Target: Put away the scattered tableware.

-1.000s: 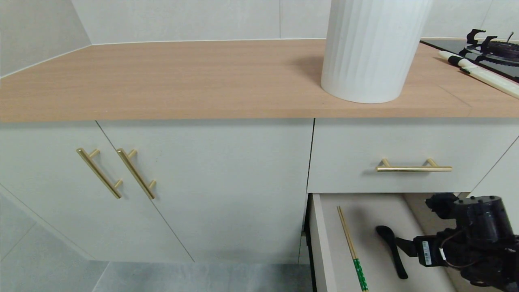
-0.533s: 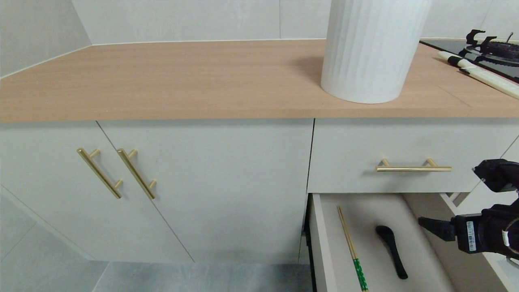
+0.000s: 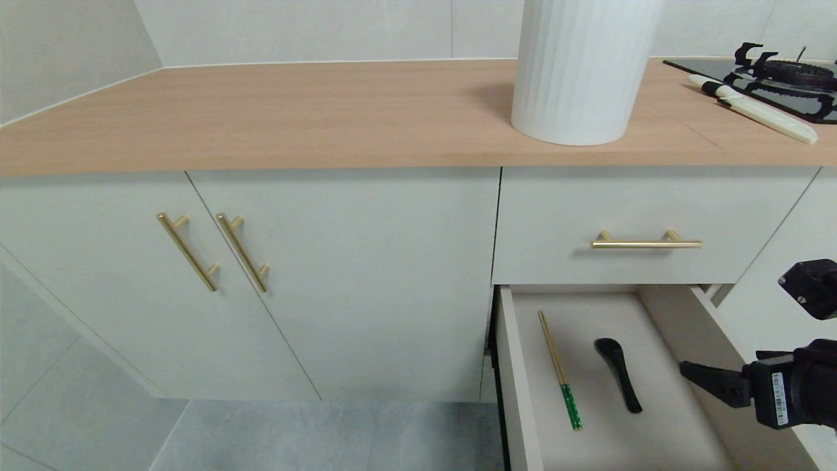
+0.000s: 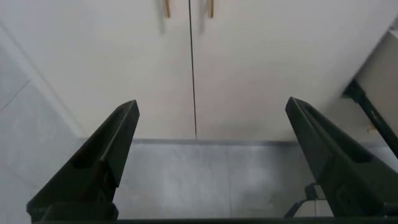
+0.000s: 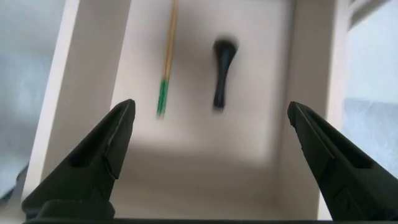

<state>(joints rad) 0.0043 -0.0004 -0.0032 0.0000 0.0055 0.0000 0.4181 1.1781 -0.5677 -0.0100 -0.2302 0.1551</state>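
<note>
The pale pull-out drawer (image 3: 516,379) stands open below the wooden counter (image 3: 294,111). Inside lie a pair of wooden chopsticks with green ends (image 3: 559,369) and, just beside them but not touching, a small black spoon (image 3: 618,373). The right gripper (image 5: 210,109) hangs over the drawer's right side, jaws spread wide, holding nothing. The left gripper (image 4: 211,106), likewise gaping and empty, faces the pale cabinet doors (image 4: 249,62) low by the grey floor (image 4: 205,174)

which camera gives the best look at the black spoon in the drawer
Head view: the spoon lies whole in the open drawer, apart from the chopsticks. The right wrist view also shows the spoon from above. The left wrist view faces cabinet doors.
</note>
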